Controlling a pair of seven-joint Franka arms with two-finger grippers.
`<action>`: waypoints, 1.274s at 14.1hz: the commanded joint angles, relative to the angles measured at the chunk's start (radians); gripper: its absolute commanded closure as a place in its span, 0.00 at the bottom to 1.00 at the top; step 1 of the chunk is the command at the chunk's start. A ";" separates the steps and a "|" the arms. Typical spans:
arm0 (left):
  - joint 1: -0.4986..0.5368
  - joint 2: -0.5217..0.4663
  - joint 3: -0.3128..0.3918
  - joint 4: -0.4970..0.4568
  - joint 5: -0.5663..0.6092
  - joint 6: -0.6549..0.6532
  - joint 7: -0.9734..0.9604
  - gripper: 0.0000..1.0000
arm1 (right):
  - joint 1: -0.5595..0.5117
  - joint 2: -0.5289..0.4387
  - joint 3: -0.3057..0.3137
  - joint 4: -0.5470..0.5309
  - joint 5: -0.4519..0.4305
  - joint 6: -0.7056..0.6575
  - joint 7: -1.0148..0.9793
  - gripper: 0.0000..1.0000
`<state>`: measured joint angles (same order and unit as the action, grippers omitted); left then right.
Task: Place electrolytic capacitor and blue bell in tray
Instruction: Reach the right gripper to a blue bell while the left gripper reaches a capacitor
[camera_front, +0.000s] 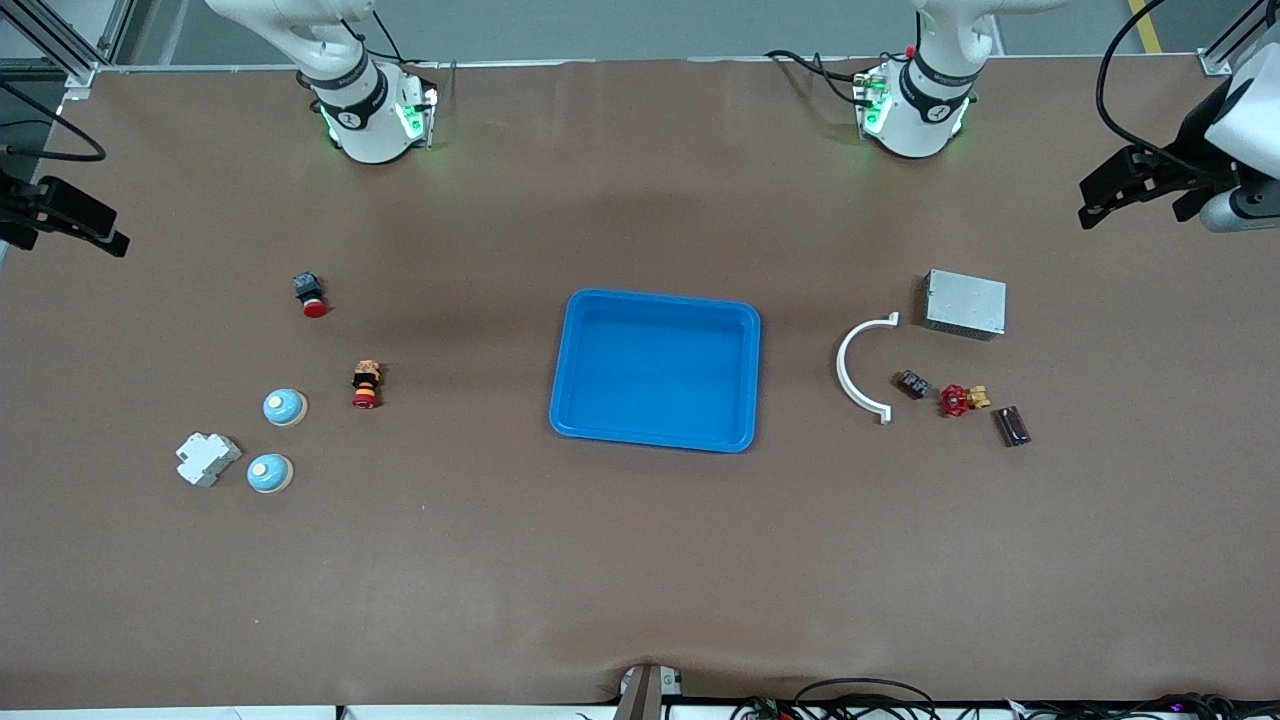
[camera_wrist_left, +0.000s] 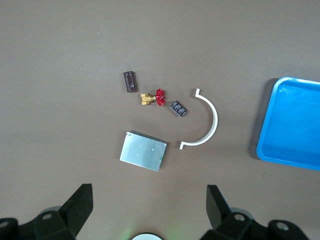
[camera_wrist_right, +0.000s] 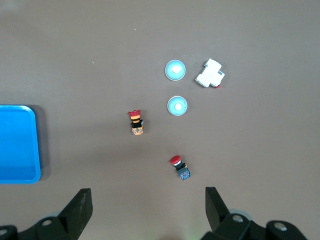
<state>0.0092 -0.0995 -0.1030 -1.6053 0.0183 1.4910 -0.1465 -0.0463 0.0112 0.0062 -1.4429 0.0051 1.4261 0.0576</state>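
Blue tray empty, both claws parked wide apart

Blue tray (camera_front: 655, 370) is being shown empty mid-table. Left gripper (camera_wrist_left: 148, 200), fingers spread and holding nothing, is being held high off to the side of the dark capacitor (camera_wrist_left: 130, 81) cluster. Right gripper (camera_wrist_right: 147, 202), also spread and empty, is being held high off to the side of two blue bells (camera_wrist_right: 175, 70) lying near each other.

Risks: the valve (camera_wrist_left: 154, 98), nearly touching the capacitor, is likely being bumped on descent; the wrong bell, or the white block (camera_wrist_right: 210, 73), is being clipped. Open table is being left between both clusters and the tray rim.

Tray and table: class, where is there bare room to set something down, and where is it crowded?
The tray holds nothing. Bare strips flank it, one toward the bells, one toward the white arc. Crowded: the arc, metal box and red valve sit close.
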 joint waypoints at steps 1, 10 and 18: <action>0.008 -0.009 -0.003 0.004 0.014 0.000 0.015 0.00 | -0.015 -0.005 0.012 0.006 0.009 0.008 0.007 0.00; 0.008 0.098 0.003 -0.015 0.008 -0.003 -0.004 0.00 | -0.014 -0.005 0.017 0.010 -0.010 0.056 -0.002 0.00; 0.009 0.110 -0.007 -0.281 0.005 0.279 -0.100 0.00 | -0.040 0.139 0.011 -0.096 -0.030 0.311 -0.005 0.00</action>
<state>0.0149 0.0495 -0.0988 -1.7878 0.0255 1.6876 -0.2270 -0.0694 0.0939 0.0059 -1.5158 -0.0166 1.6734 0.0555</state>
